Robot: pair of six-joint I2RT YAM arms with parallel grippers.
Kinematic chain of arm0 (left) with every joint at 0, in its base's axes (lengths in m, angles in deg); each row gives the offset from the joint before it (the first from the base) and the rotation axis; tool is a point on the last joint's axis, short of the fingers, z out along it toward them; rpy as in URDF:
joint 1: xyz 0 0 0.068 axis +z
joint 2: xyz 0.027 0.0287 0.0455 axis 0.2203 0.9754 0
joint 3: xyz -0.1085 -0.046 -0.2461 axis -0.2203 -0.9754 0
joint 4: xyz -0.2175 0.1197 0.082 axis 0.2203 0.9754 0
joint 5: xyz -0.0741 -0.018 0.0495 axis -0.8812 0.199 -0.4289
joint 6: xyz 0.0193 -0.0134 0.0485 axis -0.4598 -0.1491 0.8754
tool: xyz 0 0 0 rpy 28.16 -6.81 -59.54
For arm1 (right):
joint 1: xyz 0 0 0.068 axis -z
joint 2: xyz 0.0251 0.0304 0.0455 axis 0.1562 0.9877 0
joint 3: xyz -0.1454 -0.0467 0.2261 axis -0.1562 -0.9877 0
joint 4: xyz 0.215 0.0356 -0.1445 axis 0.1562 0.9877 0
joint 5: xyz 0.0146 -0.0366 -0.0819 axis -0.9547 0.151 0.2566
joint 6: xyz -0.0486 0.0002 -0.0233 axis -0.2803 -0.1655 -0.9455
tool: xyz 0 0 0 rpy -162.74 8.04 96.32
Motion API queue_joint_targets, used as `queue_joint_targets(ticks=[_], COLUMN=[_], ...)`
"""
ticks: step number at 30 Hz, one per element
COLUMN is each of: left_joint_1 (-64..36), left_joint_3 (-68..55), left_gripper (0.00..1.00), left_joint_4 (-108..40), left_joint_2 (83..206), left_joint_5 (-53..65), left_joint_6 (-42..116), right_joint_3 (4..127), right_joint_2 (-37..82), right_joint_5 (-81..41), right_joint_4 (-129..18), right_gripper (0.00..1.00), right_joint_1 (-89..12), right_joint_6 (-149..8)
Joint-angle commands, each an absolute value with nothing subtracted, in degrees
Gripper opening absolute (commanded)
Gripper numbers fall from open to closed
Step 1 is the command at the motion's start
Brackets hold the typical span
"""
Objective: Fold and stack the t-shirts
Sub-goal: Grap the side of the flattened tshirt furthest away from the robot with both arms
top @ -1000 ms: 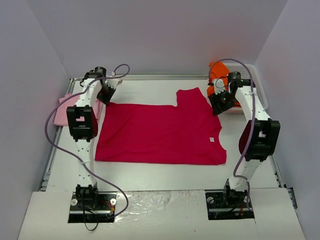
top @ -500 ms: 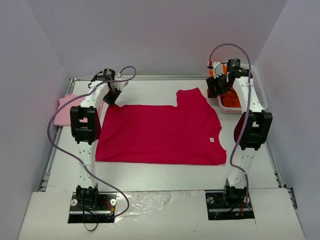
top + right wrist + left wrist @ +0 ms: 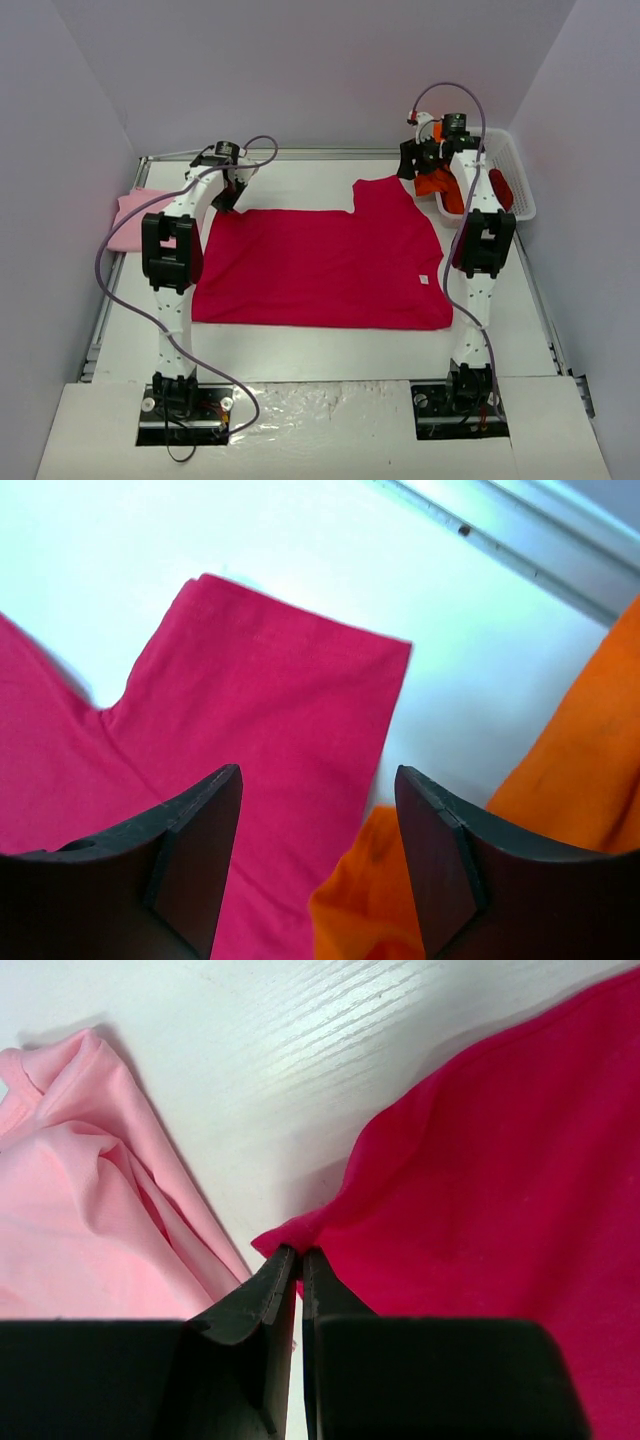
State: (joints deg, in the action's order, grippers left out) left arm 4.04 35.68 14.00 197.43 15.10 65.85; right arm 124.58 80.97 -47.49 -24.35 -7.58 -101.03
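White wood-grain table (image 3: 320,345) is sitting inside a box of plain pale grey walls (image 3: 320,70). Metal rail (image 3: 520,545) is running along its far edge. Large crimson-magenta cloth t-shirt (image 3: 320,265) is lying flat across the middle, with one sleeve sticking out toward the far side. Crumpled pale pink cloth t-shirt (image 3: 135,218) is lying at the far-left edge, just beside the crimson one's far-left corner. White plastic mesh basket (image 3: 522,180) is sitting at the far-right corner. Dark red cloth t-shirt (image 3: 500,188) is lying inside it. Bright orange cloth t-shirt (image 3: 437,182) is draping at its left wall, next to the crimson sleeve.

Left gripper (image 3: 298,1252) is clenching that far-left crimson corner; cloth is puckering up into the shut fingertips and pink folds are lying right alongside. Right gripper (image 3: 318,780) is hanging released above the sleeve and the orange cloth, jaws apart, nothing between them. Purple cables (image 3: 110,270) are looping off both arms. Right arm is blocking part of the basket in the top view.
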Motion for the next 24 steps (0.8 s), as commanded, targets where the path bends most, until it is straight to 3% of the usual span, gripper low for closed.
queue_joint_targets(ticks=[1,6,14,24], left_joint_1=[3.5,3.3,3.4,3.5], left_joint_3=[35.7,35.8,34.5,30.4], left_gripper=[0.02,0.02,0.02,0.02], left_joint_4=[12.8,12.3,11.5,9.6], left_joint_2=[192.5,192.5,192.0,189.8], left_joint_5=[18.0,18.9,19.8,21.1], left_joint_6=[64.7,64.5,64.3,64.9], right_joint_3=[128.8,130.3,131.6,133.1], right_joint_2=[84.0,87.5,91.0,95.7], right_joint_5=[-50.3,-49.8,-48.2,-46.2], right_joint_4=[-27.0,-31.0,-36.2,-37.6], right_gripper=[0.59,0.69,0.76,0.68], right_joint_1=[-7.8,-7.7,-7.7,-7.4], right_joint_6=[-100.2,-99.9,-98.2,-93.5])
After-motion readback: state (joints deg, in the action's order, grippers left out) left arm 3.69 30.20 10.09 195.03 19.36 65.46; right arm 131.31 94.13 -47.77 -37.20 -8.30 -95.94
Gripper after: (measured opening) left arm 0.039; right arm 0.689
